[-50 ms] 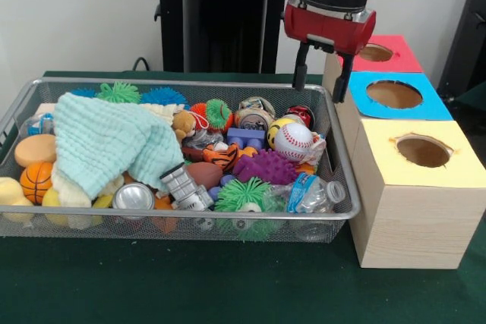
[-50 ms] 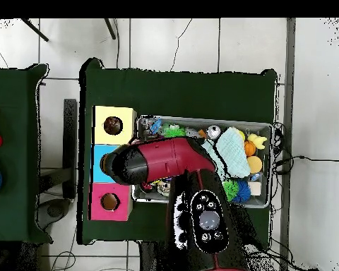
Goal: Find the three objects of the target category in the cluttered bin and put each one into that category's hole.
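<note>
While the gripper (image 1: pixel 322 80) hung above the bin's (image 1: pixel 345 187) far corner beside the boxes, its two black fingers (image 1: pixel 301 70) stood apart with nothing between them. In the front view it sat just in front of the red box (image 1: pixel 396 64) and the blue box (image 1: pixel 433 105); the yellow box (image 1: pixel 425 187) stood nearest the camera. Each box top had a round hole. Overhead, the arm (image 2: pixel 165 159) covered the blue box and part of the bin (image 2: pixel 268 127). Target category could not be told from the frames. Bin contents: a pale green cloth (image 1: pixel 106 142) draped over the left half, a baseball (image 1: pixel 294 140), a basketball (image 1: pixel 36 181), a purple spiky ball (image 1: pixel 266 166), a green fuzzy ball (image 1: pixel 243 196), a tiger toy (image 1: pixel 222 155), a can (image 1: pixel 134 196), a crushed bottle (image 1: pixel 311 193), and a blue block (image 1: pixel 245 137). All of these lay inside the bin, none in a hole.
</note>
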Robot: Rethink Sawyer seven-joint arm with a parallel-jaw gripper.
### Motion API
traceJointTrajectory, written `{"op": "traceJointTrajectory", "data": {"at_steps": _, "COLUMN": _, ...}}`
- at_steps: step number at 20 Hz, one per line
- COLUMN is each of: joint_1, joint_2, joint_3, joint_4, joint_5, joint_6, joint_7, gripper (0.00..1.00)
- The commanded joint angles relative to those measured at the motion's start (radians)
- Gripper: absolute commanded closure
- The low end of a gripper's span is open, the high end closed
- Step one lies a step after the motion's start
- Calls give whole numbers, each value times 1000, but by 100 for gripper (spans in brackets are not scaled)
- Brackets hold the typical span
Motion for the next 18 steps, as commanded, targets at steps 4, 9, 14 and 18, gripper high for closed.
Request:
{"op": "traceJointTrajectory", "data": {"at_steps": 4, "joint_1": -36, "joint_2": 7, "joint_3": 64, "joint_4": 100, "joint_5": -56, "joint_6": 34, "joint_7": -157, "gripper": 0}}
{"op": "traceJointTrajectory", "data": {"at_steps": 9, "joint_1": -44, "joint_2": 58, "joint_3": 59, "joint_4": 73, "joint_5": -85, "joint_6": 8, "joint_7": -165, "gripper": 0}}
{"op": "traceJointTrajectory", "data": {"at_steps": 14, "joint_1": -50, "joint_2": 108, "joint_3": 56, "joint_4": 16, "joint_5": -118, "joint_6": 17, "joint_7": -192, "gripper": 0}}
{"op": "traceJointTrajectory", "data": {"at_steps": 18, "joint_1": -50, "joint_2": 146, "joint_3": 53, "joint_4": -41, "joint_5": -148, "joint_6": 35, "joint_7": -209, "gripper": 0}}
